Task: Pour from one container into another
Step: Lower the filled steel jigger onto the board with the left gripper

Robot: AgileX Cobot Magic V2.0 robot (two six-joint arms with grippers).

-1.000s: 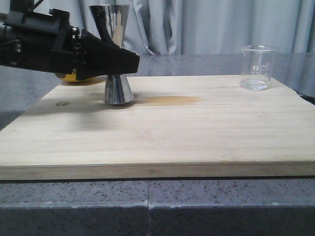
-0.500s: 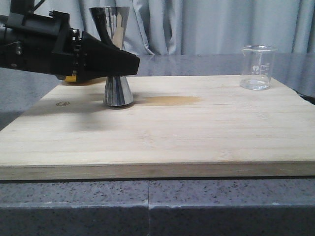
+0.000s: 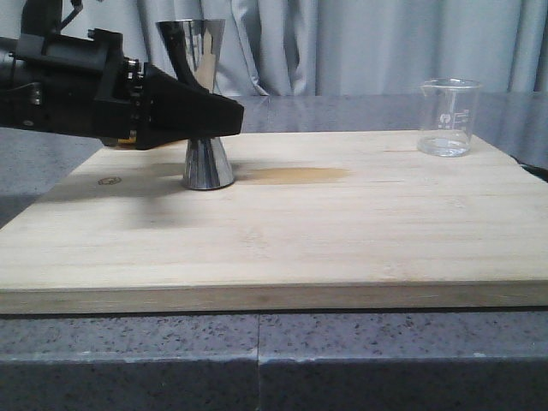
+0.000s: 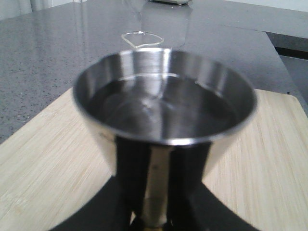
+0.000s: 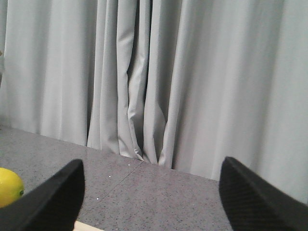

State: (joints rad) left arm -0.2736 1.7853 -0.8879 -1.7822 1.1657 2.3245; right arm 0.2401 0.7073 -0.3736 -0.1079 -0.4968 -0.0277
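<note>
The jigger (image 3: 204, 103) is standing upright on the board (image 3: 282, 231) at about 10 o'clock, with the left hand (image 3: 224, 113) closing around its narrow waist; the fingers (image 4: 130, 168) are pressing on both sides of the stem in the left wrist view. The beaker (image 3: 447, 117) is standing at about 2 o'clock, well apart from the jigger, and appears nearly empty. The jigger's upper cup is carrying dark liquid.

Handling: the jigger is rigid polished steel, likely slippery and top-heavy when filled; the waist is the correct grip point. The beaker is thin glass, light and fragile; grip it around the wall below the lip, with moderate force.

The right hand (image 5: 154, 192) is spread wide, holding nothing, and facing the curtain (image 5: 159, 72); a lemon (image 5: 9, 187) is lying on the desk (image 5: 144, 192) nearby.

Compared with the earlier frame, the left hand is sitting slightly lower, and the jigger is shifted marginally toward 3 o'clock.
</note>
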